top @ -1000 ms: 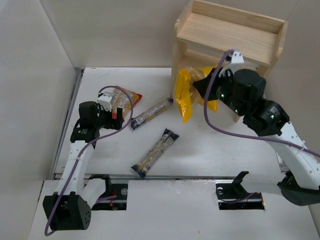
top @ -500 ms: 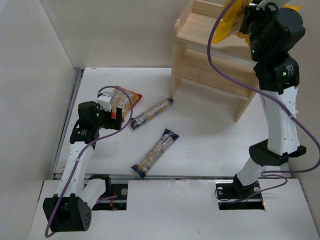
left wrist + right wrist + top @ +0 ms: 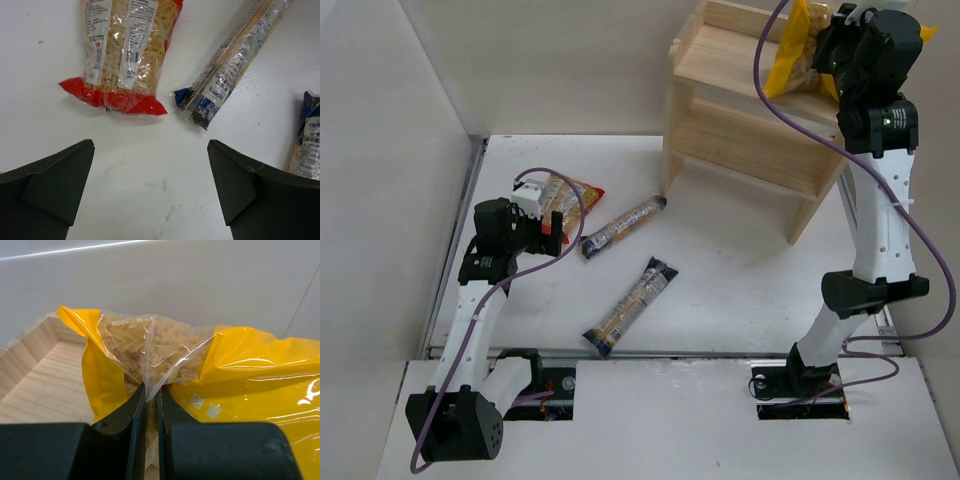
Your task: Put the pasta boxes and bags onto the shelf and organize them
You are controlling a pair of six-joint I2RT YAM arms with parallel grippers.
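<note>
My right gripper (image 3: 820,50) is shut on the yellow pasta bag (image 3: 792,52) and holds it over the right part of the wooden shelf's (image 3: 720,62) top tier; in the right wrist view the gripper (image 3: 150,395) pinches the yellow bag's (image 3: 240,385) clear window film. My left gripper (image 3: 552,226) is open and empty above the table, just near of the clear bag with red ends (image 3: 570,195). That clear bag (image 3: 127,50) lies ahead of the left gripper (image 3: 150,175). Two long blue-ended pasta packs lie on the table, one (image 3: 624,226) beside the clear bag, the other (image 3: 632,304) nearer.
White walls enclose the table at the left and back. The shelf's lower tier (image 3: 750,150) is bare wood. A purple cable (image 3: 790,110) hangs from the right arm across the shelf front.
My right arm has lifted the yellow bag from in front of the shelf's lower tier up to the top tier, then lowered it slightly. The left arm has barely moved.
</note>
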